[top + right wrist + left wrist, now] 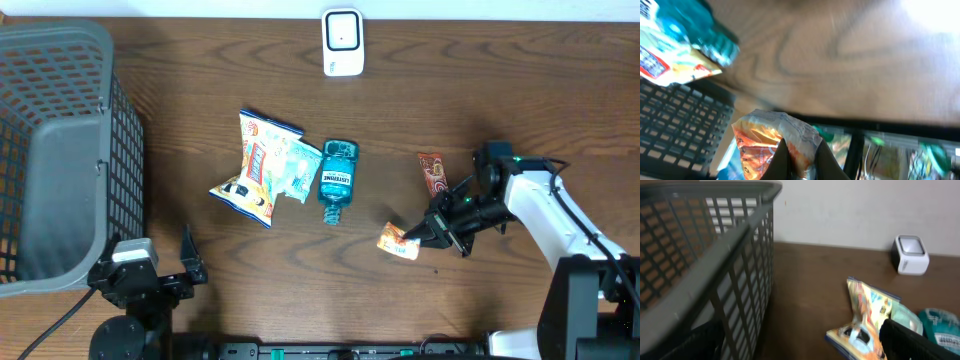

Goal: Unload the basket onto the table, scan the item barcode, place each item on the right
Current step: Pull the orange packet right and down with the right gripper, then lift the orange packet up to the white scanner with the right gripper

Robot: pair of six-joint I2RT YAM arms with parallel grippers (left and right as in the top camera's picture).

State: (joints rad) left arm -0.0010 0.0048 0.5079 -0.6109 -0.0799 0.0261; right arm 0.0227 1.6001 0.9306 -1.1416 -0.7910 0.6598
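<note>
Currently right fingers (420, 233) pinch orange snack packet (396, 243) at near right of table (520, 90); packet is lifted. Scanner (343, 42) at far edge, centre, well apart from packet. Left fingers (188, 255) spread wide, empty, near left beside grey basket (60, 150). Mouthwash bottle (337, 180) and chip bag (258, 165) lie mid-table.

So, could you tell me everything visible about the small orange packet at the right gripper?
The small orange packet is a crinkled pouch of shiny, foil-like wrapping, orange with pale patches. The right gripper is shut on one edge, its fingers pinching it. Seen from overhead, it sits right of the mouthwash bottle and below the brown snack bar, touching neither. It is lifted off the table.
</note>
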